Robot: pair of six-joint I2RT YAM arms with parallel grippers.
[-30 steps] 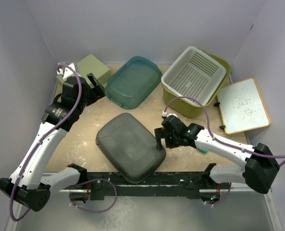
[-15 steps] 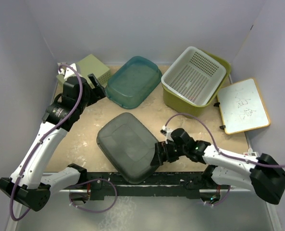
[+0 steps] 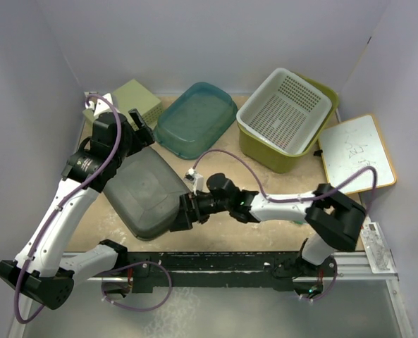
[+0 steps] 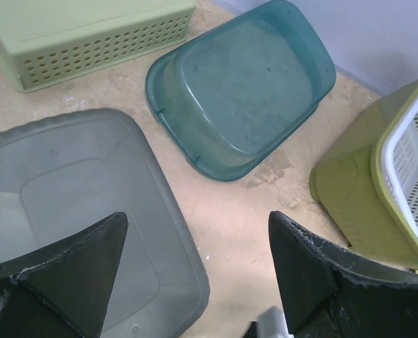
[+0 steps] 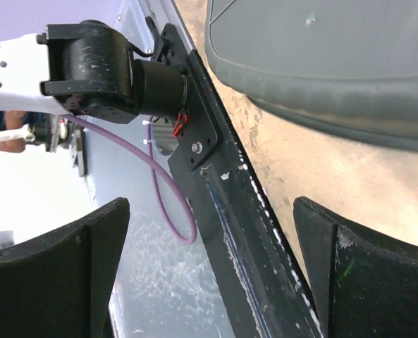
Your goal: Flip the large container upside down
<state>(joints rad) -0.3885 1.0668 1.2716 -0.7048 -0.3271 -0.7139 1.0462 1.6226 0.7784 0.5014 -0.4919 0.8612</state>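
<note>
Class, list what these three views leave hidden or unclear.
- Top view: the inside and base of the olive-green bin, covered by the white basket nested in it.
- Top view: whether the right gripper touches the grey tub; dark on dark.
- Left wrist view: the grey tub, cut off by the frame edge and the left gripper.

The right claw (image 3: pixel 182 213) now reaches far to the left across the surface (image 3: pixel 223 160). The grey tub (image 3: pixel 142 191) has slid leftward, just beside that claw.
</note>
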